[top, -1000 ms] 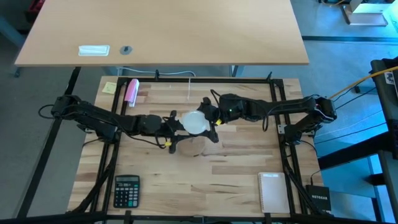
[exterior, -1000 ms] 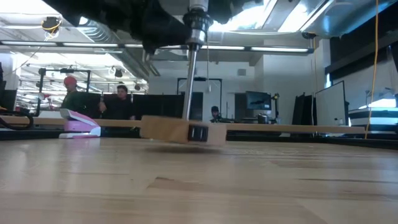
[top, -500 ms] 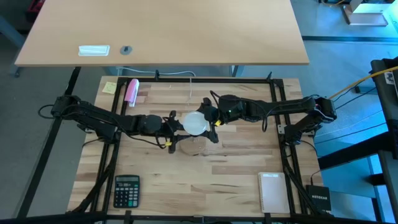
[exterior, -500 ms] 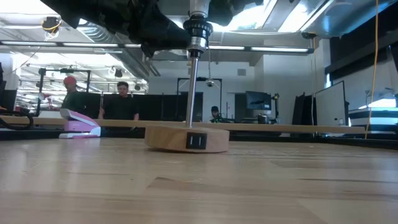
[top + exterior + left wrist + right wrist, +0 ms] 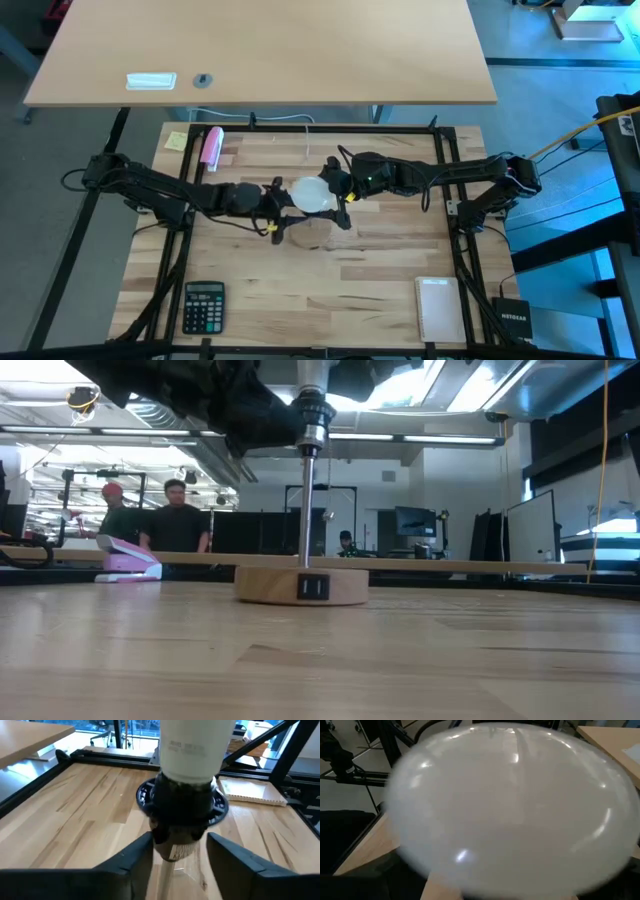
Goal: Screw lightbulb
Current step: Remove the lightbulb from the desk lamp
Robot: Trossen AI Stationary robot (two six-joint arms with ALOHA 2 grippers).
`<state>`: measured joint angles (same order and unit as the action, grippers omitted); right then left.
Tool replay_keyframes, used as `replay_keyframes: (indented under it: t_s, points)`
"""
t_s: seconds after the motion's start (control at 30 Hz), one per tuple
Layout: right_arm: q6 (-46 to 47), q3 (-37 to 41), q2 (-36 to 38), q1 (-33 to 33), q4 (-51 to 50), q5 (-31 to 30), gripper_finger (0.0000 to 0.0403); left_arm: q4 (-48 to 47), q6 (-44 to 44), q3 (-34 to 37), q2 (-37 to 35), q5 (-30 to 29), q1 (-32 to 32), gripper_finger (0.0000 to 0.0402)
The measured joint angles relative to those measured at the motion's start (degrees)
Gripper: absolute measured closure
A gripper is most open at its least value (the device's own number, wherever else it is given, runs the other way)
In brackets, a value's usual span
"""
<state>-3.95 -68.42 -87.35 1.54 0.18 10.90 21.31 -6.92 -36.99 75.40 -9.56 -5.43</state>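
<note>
The lightbulb (image 5: 312,195) is a white frosted globe at the table's middle. Its neck (image 5: 192,750) sits in a black socket (image 5: 182,815) on top of a thin metal rod (image 5: 306,510). The rod rises from a round wooden base (image 5: 301,586), which lies flat on the table. My left gripper (image 5: 283,203) comes in level from the table's left, open, with the socket's lower end between its fingers. My right gripper (image 5: 340,193) is at the bulb's right side. The globe (image 5: 510,805) fills the right wrist view and hides the right gripper's grip. My left gripper (image 5: 180,840) has the socket's lower end (image 5: 180,847) between its two fingers, which lie level across the upright stand. Table wood shows between one finger (image 5: 227,857) and the socket. Whether the other finger (image 5: 135,860) touches the socket, I cannot tell.
A pink stapler (image 5: 212,147) and a yellow note (image 5: 177,141) lie at the far left. A calculator (image 5: 204,305) is at the near left and a notebook (image 5: 438,308) at the near right. People stand in the room behind (image 5: 175,525).
A second ago the wooden base was tilted with one edge off the table and the rod leaned. The base has since settled flat on the table and the rod stands upright. Both arms have stayed where they were.
</note>
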Motion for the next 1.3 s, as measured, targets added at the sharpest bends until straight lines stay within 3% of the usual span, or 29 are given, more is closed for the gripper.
replay_keyframes:
  t_s: [0.23, 0.47, 0.73, 0.97, 1.07, 1.2, 1.3]
  points:
    - [0.00, -0.02, 0.00, -0.01, 0.00, 0.00, 0.0010, -0.12, 3.08, 0.04, 0.01, 0.04, 0.15, 0.0152]
    - [0.00, -0.04, 0.00, -0.02, -0.60, 0.00, 0.0010, 5.88, 4.81, 0.04, 5.11, 0.02, -0.28, 0.0137]
    - [0.00, -0.04, 0.00, -0.04, -1.20, 0.00, 0.0010, 19.83, 6.58, 0.07, 11.84, -0.04, -0.50, 0.0157]
    - [0.00, -0.04, 0.00, -0.04, -3.06, -0.90, 0.0010, 19.51, 5.72, 0.07, 12.24, -0.10, -0.48, 0.0177]
    - [-0.07, -0.04, 0.00, -0.04, -3.53, -3.01, 0.0010, 18.22, 5.59, 0.04, 12.10, -0.42, -0.50, 0.0206]
    - [-0.09, -0.04, 1.11, -0.04, -3.99, -4.12, 0.0010, 14.66, 5.59, 0.04, 11.08, -0.87, -0.48, 0.0273]
    - [-0.09, -0.07, 3.16, -0.04, -6.54, -5.38, 0.0010, 12.61, 6.02, 0.09, 9.53, -0.84, -0.53, 0.0275]
